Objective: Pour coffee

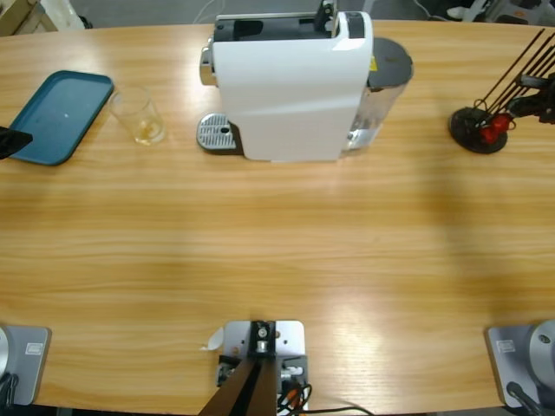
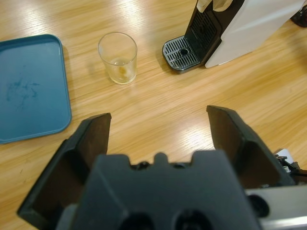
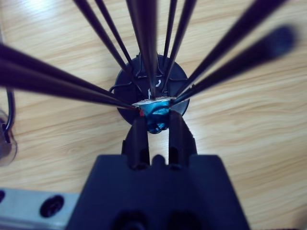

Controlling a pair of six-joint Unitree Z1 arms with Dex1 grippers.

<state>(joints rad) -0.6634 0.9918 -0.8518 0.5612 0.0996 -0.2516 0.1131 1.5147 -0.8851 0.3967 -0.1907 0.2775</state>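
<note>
A thin layer of amber coffee [image 1: 149, 132] lies in the bottom of a small clear glass [image 1: 137, 114] that stands upright between the teal tray and the white coffee machine [image 1: 290, 87]. My left gripper [image 2: 158, 122] hangs open and empty well short of the glass [image 2: 117, 57], in which the coffee [image 2: 122, 72] shows. From above, only the left gripper's black tip [image 1: 9, 141] shows at the table's left edge. My right gripper [image 3: 157, 125] is shut on a small foil-lidded capsule [image 3: 157, 120] held up beside the rods of a black wire capsule stand [image 1: 477, 130].
The teal tray [image 1: 56, 117] lies flat at the far left. The machine's round metal drip grate [image 1: 217, 134] juts out beside the glass. Thin black rods [image 3: 144, 43] of the stand fan out around the right gripper. Bare wooden table [image 1: 277, 260] fills the front.
</note>
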